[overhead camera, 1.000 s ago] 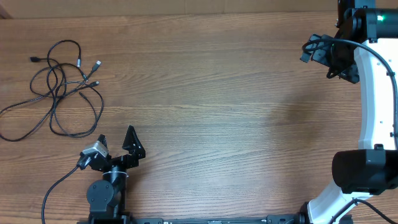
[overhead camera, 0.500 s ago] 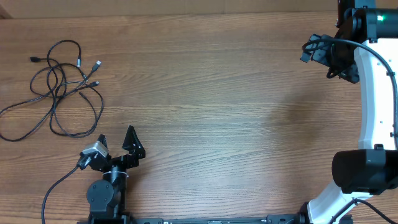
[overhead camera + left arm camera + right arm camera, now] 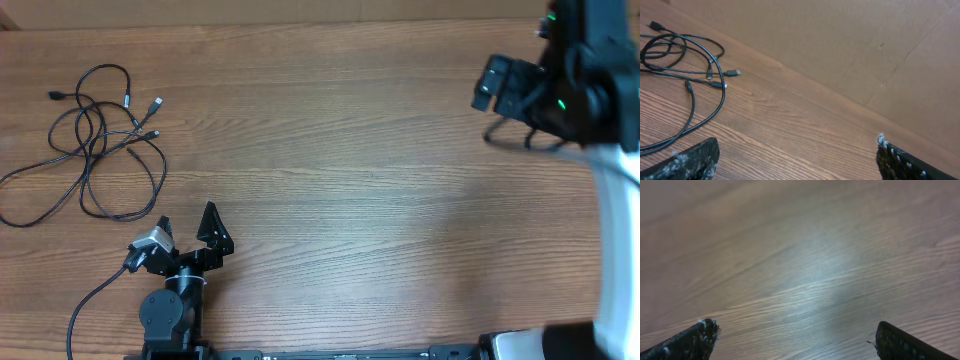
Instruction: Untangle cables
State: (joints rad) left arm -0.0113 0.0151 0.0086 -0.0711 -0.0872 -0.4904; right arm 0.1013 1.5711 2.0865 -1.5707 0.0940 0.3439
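The cables (image 3: 98,141) are thin black cords lying in a loose tangle of loops at the far left of the table, with small plug ends pointing out. They also show at the upper left of the left wrist view (image 3: 709,74). My left gripper (image 3: 186,214) is open and empty near the table's front edge, below and to the right of the tangle; its fingers are spread wide in the left wrist view (image 3: 795,150). My right gripper (image 3: 795,332) is open and empty over bare wood. Its arm (image 3: 560,95) is at the far right.
The wooden table (image 3: 350,190) runs to a brown back wall (image 3: 840,40) behind the cables. The white right arm stands along the right edge. A black cord (image 3: 85,305) runs from the left gripper's wrist.
The right arm has swung and now looks larger and blurred at the upper right. The left arm and the cables have not moved.
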